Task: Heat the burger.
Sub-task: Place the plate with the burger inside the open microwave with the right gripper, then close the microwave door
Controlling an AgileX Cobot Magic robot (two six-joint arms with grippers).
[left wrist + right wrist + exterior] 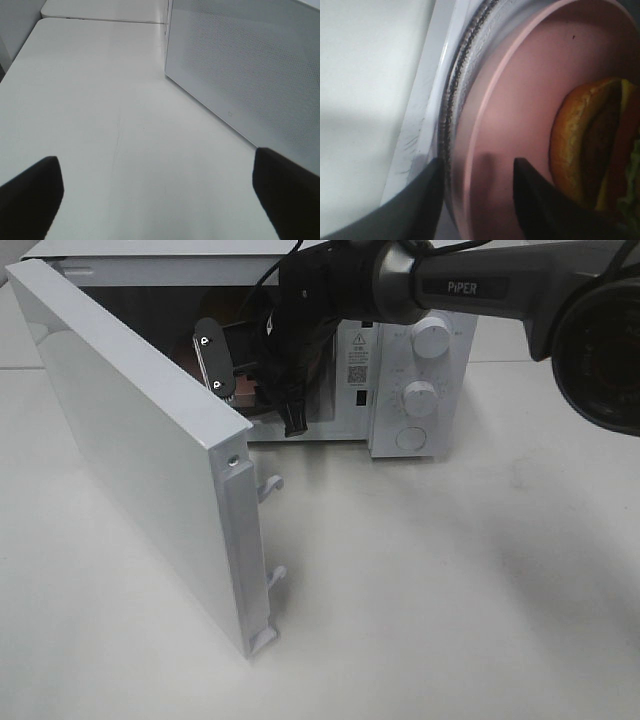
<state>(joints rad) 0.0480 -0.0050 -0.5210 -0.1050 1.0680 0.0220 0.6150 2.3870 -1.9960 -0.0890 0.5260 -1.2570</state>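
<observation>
Burger (585, 145) partly out of frame

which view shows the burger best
Right wrist: the burger sits close up on the plate, bun and patty plain. In exterior high the arm hides it; left wrist shows only table and door.

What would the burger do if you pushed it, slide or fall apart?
The burger would likely squash, since its bun looks soft. Its stacked layers might slip apart. The pink plate looks smooth, so it could slide too.
</observation>
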